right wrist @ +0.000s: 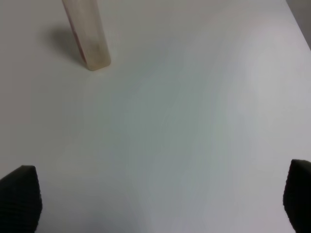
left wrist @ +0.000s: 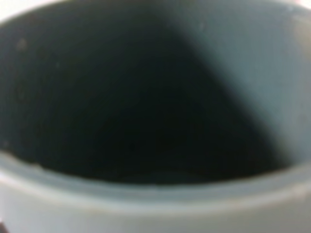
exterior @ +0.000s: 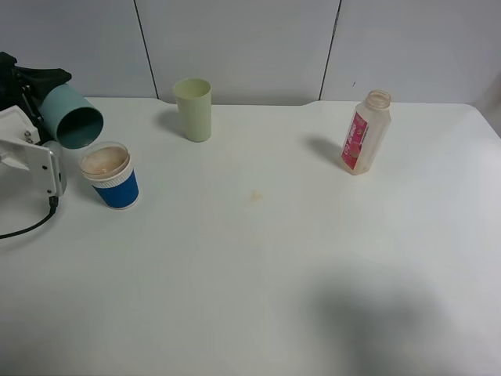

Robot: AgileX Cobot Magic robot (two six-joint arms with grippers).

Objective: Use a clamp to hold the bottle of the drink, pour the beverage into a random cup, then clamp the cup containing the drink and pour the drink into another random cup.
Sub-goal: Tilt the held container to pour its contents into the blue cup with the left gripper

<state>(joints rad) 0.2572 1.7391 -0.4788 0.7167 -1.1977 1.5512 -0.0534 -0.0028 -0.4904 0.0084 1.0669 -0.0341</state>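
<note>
My left gripper [exterior: 35, 90] is shut on the teal-green cup [exterior: 72, 117], which is tipped on its side at the far left, its mouth pointing down toward the blue cup [exterior: 112, 178]. The blue cup, with its white band, stands just below that mouth and holds the pale tan beverage [exterior: 104, 162]. In the left wrist view the teal-green cup [left wrist: 155, 204] fills the frame, its inside dark. The bottle [exterior: 364, 133] with the pink-red label stands upright and uncapped at the back right, also seen as the bottle [right wrist: 90, 39]. My right gripper [right wrist: 160, 199] is open over bare table, well away from the bottle.
A pale yellow-green tumbler [exterior: 193, 110] stands upright at the back, left of centre. A small tan stain [exterior: 256, 196] marks the white table [exterior: 258, 274] near the middle. A black cable [exterior: 31, 223] trails off the left edge.
</note>
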